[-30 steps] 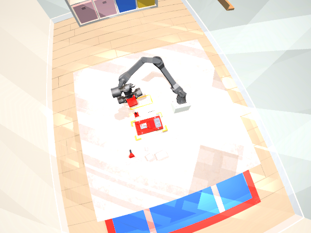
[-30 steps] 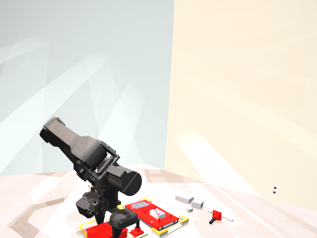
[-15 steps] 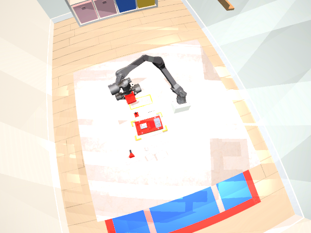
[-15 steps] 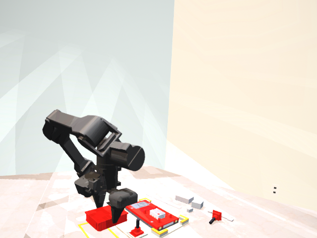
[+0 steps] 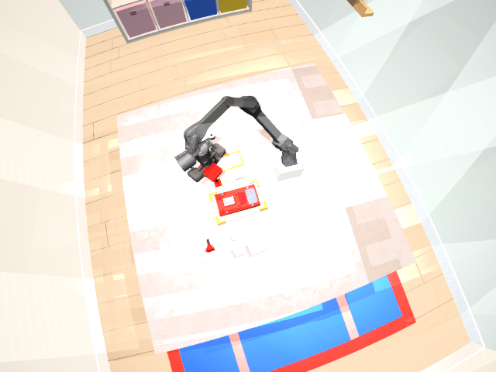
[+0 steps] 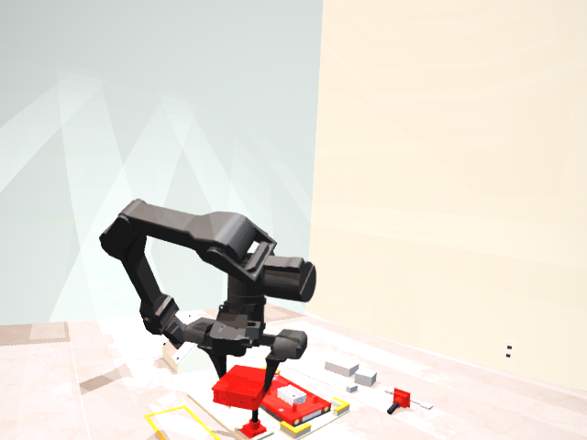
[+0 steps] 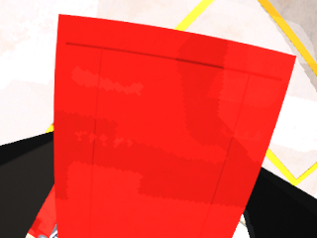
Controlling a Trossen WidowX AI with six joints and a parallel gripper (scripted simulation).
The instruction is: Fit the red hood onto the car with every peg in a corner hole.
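My gripper is shut on the red hood and holds it in the air, off the table. The hood fills the wrist view, its flat roof facing the camera. The red car chassis sits in its jig with yellow corner marks. The white engine block is in place on the deck. The hood hangs just beside the chassis, at its near left end in the exterior view. The pegs are too small to make out.
A small red stand with a black post is under the hood's edge. A yellow outlined rectangle is marked on the table. A red-and-black tool and grey blocks lie beyond the jig.
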